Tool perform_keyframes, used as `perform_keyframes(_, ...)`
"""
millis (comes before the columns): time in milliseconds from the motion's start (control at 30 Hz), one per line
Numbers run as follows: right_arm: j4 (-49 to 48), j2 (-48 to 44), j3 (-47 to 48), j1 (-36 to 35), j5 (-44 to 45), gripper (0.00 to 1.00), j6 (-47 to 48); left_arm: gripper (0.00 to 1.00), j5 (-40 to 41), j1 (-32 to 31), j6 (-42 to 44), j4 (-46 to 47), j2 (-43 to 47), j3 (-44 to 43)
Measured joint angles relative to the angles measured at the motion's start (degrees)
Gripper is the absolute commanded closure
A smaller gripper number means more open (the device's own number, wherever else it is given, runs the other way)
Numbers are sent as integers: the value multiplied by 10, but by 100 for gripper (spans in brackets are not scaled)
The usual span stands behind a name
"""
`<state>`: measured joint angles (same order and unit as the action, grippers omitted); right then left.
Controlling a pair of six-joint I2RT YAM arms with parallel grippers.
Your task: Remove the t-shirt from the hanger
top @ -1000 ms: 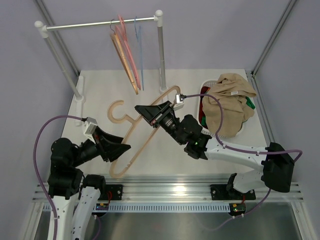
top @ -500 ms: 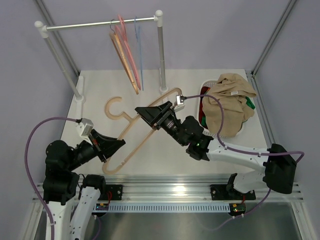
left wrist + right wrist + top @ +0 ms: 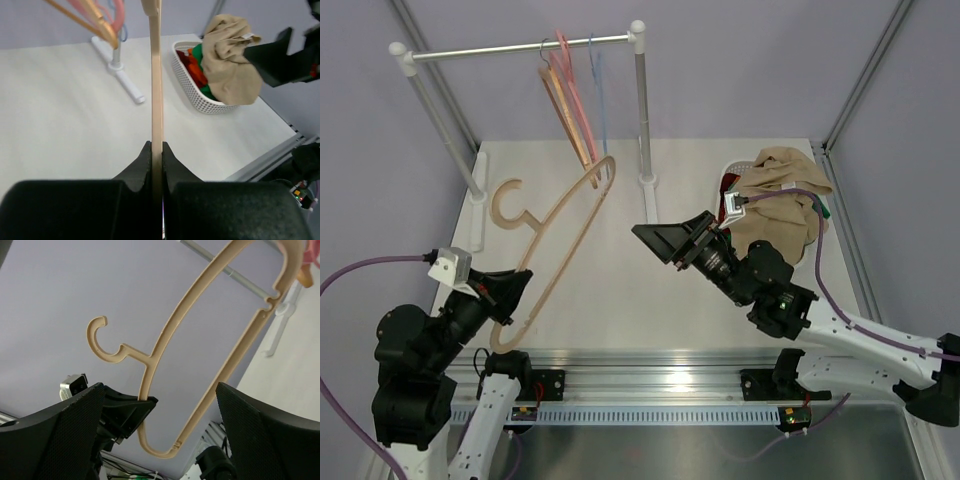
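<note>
The pale tan hanger (image 3: 563, 232) is bare and held up off the table, with its hook (image 3: 506, 206) pointing left. My left gripper (image 3: 517, 287) is shut on its lower arm; in the left wrist view the hanger (image 3: 157, 75) runs edge-on up from the closed jaws. In the right wrist view the whole hanger (image 3: 215, 335) shows, with the left gripper (image 3: 131, 409) clamped on it. My right gripper (image 3: 655, 240) stands open and holds nothing, to the right of the hanger. The beige t-shirt (image 3: 778, 205) lies heaped on the white basket (image 3: 187, 75) at the right.
A clothes rack (image 3: 520, 45) at the back carries pink and orange-brown hangers (image 3: 570, 105), and the held hanger's tip is close to them. The rack's right post (image 3: 642, 110) stands between hanger and basket. Red and green cloth (image 3: 196, 62) lies in the basket under the t-shirt.
The right gripper opened, let go of the hanger and drew back to the right. The left gripper shut on the hanger and carried it up and to the left, toward the rack.
</note>
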<state>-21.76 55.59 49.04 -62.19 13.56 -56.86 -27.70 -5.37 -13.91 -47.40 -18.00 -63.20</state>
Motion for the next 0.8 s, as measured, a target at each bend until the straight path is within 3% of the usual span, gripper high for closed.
perform_keyframes(233,98,-69,-33,0,27,0,42,100,125,0,-14,-45,-17,-54)
perform_keyframes(500,148,-103,-43,0,57,1,73,100,176,0,-37,-37,-61,-160)
perform_keyframes(633,149,-92,-43,0,52,1,83,100,235,0,-37,-5,-92,-140)
perform_keyframes(800,166,-66,-34,0,28,2,106,100,274,0,-41,31,-206,-87)
